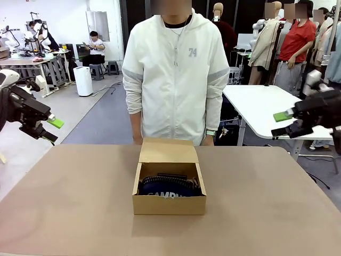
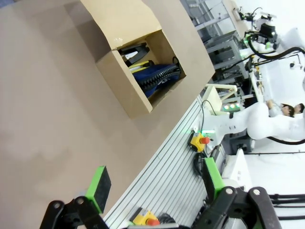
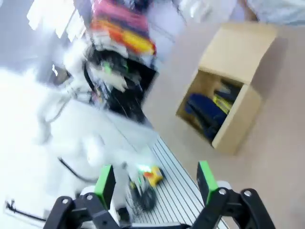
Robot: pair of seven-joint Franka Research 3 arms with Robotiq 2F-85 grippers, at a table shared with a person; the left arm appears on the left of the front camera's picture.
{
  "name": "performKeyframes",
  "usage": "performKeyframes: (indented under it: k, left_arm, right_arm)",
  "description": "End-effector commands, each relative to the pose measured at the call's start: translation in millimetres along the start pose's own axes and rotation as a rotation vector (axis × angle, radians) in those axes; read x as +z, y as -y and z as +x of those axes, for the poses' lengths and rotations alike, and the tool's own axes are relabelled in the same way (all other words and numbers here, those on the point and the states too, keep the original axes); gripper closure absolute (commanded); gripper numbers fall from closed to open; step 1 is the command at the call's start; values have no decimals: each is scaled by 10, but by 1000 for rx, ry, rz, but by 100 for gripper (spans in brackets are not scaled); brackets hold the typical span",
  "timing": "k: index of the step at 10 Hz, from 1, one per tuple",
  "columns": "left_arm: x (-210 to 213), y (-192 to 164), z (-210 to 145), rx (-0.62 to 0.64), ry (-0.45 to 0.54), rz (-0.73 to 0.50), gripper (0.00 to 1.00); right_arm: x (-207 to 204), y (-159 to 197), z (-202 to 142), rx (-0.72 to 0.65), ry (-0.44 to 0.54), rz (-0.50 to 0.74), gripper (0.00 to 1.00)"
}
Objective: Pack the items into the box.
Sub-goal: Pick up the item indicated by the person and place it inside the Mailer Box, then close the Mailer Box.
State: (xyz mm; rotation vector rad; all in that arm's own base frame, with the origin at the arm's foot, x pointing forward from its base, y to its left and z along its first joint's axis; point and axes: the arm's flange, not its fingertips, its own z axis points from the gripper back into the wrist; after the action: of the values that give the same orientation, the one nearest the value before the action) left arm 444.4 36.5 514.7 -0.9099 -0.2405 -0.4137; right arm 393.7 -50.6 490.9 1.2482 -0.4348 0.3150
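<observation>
Front view: left claw (image 1: pixel 53 131) and right claw (image 1: pixel 281 124) hang raised, jaws apart.

Bright, even indoor light; soft shadow before the box (image 1: pixel 169 205); right wrist view heavily motion-blurred

Lid-up cardboard box (image 1: pixel 169 205) — navy pouch (image 1: pixel 169 186), black stapler (image 2: pixel 135 50) lying inside.

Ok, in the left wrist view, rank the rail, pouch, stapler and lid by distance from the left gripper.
1. Rail, just ahead of the left gripper.
2. Pouch, on the box's rail side.
3. Stapler, behind the pouch.
4. Lid, at the far edge.
</observation>
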Motion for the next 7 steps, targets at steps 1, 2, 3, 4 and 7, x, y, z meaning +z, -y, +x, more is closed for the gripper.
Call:
performKeyframes:
  k: [1, 2, 3, 4, 7]
  left_arm:
    - [16, 1, -13, -14, -8, -7, 0]
    - [16, 1, -13, -14, -8, -7, 0]
    - [16, 1, -13, -14, -8, -7, 0]
    - [16, 1, -13, -14, -8, -7, 0]
    - [16, 1, -13, -14, -8, -7, 0]
  right_arm:
    - [-241, 367, 15, -76, 215, 62, 9]
    - [0, 0, 0, 0, 0, 0, 9]
    - [0, 0, 0, 0, 0, 0, 9]
    - [0, 0, 0, 0, 0, 0, 9]
    - [0, 0, 0, 0, 0, 0, 9]
